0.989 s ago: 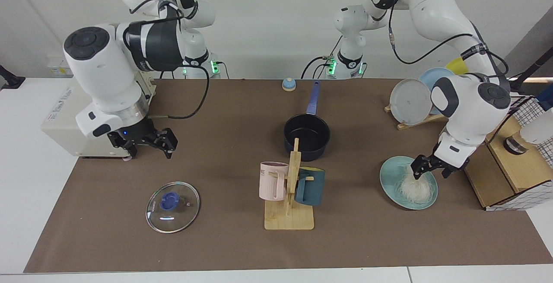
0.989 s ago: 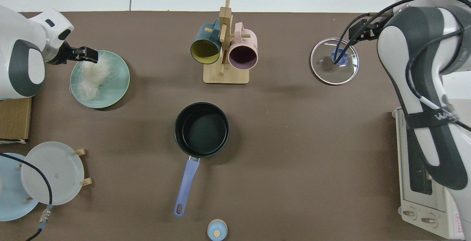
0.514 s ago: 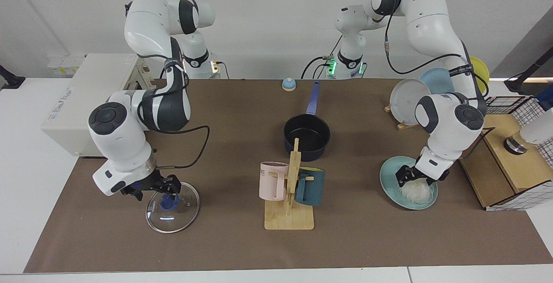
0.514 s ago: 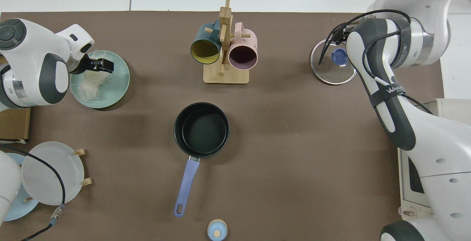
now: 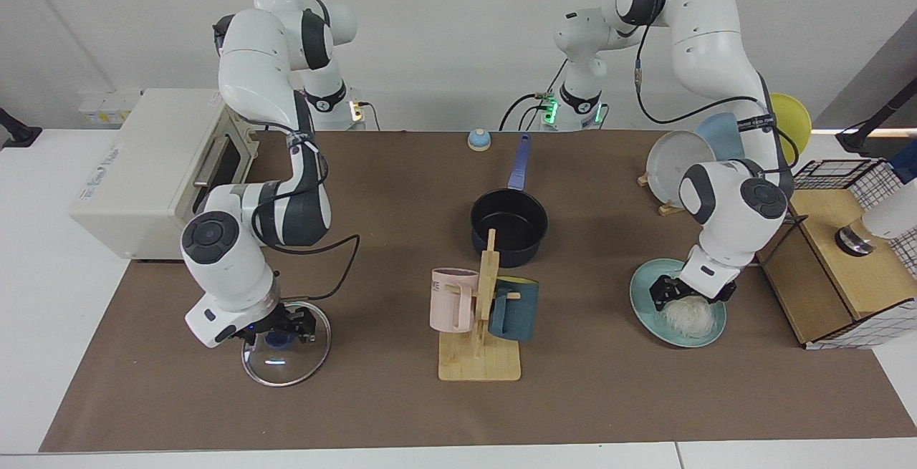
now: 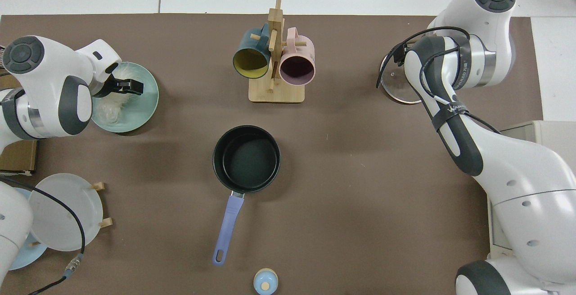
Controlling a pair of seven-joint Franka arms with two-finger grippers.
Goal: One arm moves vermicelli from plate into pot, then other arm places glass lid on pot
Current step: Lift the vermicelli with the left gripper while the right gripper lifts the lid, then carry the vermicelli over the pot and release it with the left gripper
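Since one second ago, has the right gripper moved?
Yes. The right gripper has come down from beside the toaster oven to the glass lid, and now sits around its blue knob.

Over the last second the right gripper (image 5: 281,329) has dropped from well above the table, near the toaster oven (image 5: 147,168), down onto the blue knob of the glass lid (image 5: 286,352), its arm now folded low over it. The left gripper (image 5: 689,292) has sunk from above, open, down into the vermicelli (image 5: 689,316) on the plate (image 5: 645,304).
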